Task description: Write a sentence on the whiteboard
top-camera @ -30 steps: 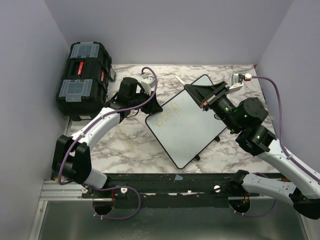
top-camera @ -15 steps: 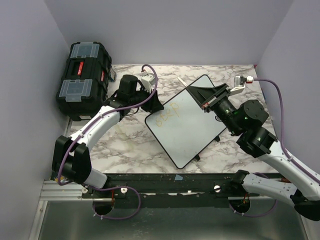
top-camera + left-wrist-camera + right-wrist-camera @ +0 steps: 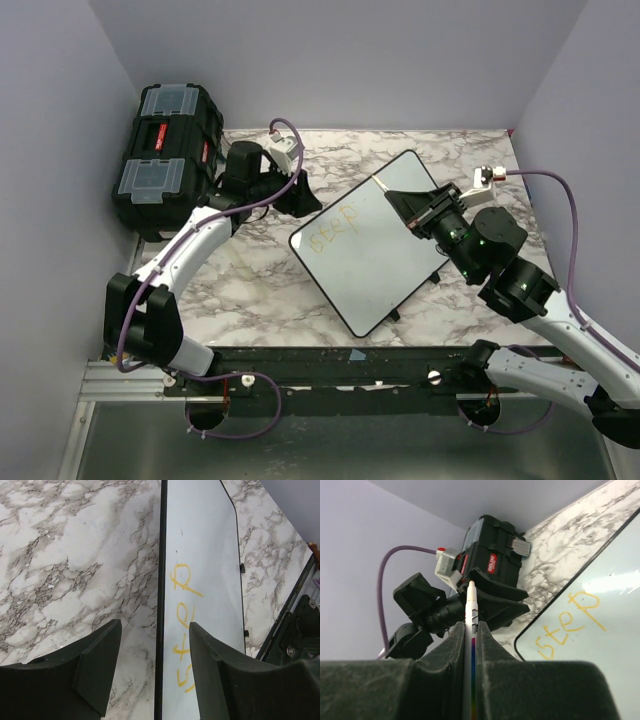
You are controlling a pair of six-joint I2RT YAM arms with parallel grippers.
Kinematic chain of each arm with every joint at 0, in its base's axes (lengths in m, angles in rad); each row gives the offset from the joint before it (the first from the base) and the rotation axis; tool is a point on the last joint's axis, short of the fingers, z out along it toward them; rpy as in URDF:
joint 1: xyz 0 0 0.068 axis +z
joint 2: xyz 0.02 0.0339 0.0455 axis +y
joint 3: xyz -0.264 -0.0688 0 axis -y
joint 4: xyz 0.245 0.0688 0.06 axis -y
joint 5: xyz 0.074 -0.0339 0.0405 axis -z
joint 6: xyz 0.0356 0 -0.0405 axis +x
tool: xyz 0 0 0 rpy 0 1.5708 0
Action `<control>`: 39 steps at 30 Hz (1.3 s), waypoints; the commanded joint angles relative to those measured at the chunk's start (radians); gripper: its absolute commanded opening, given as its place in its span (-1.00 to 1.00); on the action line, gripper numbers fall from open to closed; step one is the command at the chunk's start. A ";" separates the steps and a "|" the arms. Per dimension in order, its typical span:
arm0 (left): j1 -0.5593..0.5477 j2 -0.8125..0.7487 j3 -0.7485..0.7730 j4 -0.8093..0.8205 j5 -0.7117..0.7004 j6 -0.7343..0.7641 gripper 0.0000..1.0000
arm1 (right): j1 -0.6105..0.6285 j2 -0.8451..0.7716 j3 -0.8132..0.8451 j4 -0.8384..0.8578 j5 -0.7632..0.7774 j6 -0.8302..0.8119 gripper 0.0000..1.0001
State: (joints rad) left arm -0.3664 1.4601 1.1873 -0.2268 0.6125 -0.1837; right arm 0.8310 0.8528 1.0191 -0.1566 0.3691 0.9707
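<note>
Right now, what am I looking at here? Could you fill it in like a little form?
Board: whiteboard, lying at an angle on the marble table
Writing: the word "step" in yellow-orange, near the board's left corner
Right pincer: shut on a marker
Left pincer: open, nothing held, by the board's left corner
Also there: black toolbox, far left of the table

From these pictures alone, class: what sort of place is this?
Probably a robot test booth: plain lilac walls enclose a marble-patterned table, with a black toolbox in one corner.
</note>
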 commanded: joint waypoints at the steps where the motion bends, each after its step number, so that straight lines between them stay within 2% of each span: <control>1: 0.021 0.041 0.069 -0.030 0.090 0.021 0.16 | 0.001 -0.011 -0.014 -0.066 0.064 -0.044 -0.99; 4: 0.023 0.089 0.107 -0.058 0.141 0.035 0.15 | 0.000 -0.009 -0.017 -0.097 0.056 -0.055 -0.99; 9: 0.024 0.167 0.133 -0.041 0.238 0.021 -0.10 | 0.000 -0.005 -0.011 -0.164 0.048 -0.083 -0.99; 15: 0.021 0.218 0.127 0.013 0.320 -0.023 -0.19 | 0.000 -0.008 -0.011 -0.212 0.037 -0.117 -0.99; 26: 0.000 0.275 0.143 0.039 0.375 -0.049 -0.40 | 0.000 -0.012 -0.034 -0.222 0.028 -0.127 -0.99; 39: -0.019 0.254 0.148 0.058 0.377 -0.078 -0.91 | 0.001 -0.021 -0.047 -0.246 0.020 -0.170 -0.99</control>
State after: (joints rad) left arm -0.3653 1.7416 1.3125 -0.2031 0.9573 -0.2779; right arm 0.8307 0.8429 0.9840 -0.3691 0.3885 0.8371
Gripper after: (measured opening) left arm 0.160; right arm 0.117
